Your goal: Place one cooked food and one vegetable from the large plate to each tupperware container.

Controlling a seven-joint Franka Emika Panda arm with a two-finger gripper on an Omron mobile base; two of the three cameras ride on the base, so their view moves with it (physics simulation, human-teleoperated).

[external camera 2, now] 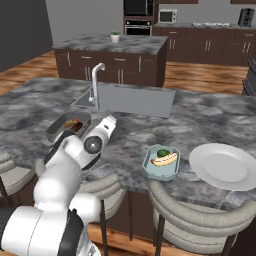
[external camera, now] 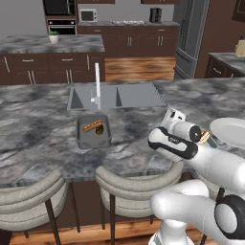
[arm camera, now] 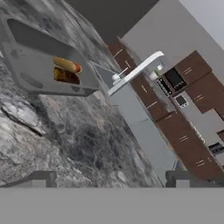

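Observation:
The grey rectangular tupperware container (external camera: 80,135) (external camera 2: 56,126) (arm camera: 30,74) holds the orange-brown cooked food (external camera: 93,126) (arm camera: 66,65) with the yellow-brown vegetable (external camera: 99,130) (arm camera: 65,76) beside it. In the pale blue-green octagonal container (external camera 2: 150,170) lie the sausage bun (external camera 2: 165,160) (external camera: 204,137) and the dark green vegetable (external camera 2: 163,152). The large plate (external camera 2: 222,166) (external camera: 230,131) is bare. My gripper (external camera: 171,115) (external camera 2: 108,121) (arm camera: 111,180) hangs open over the counter between the two containers, with nothing between its fingertips (arm camera: 40,178).
A steel sink (external camera: 117,95) (external camera 2: 131,99) with a white faucet (external camera: 97,85) (external camera 2: 96,80) (arm camera: 136,71) lies behind the tubs. Bar stools (external camera: 129,184) (external camera 2: 200,212) stand along the counter's front edge. A kitchen island (external camera: 50,45) stands further back.

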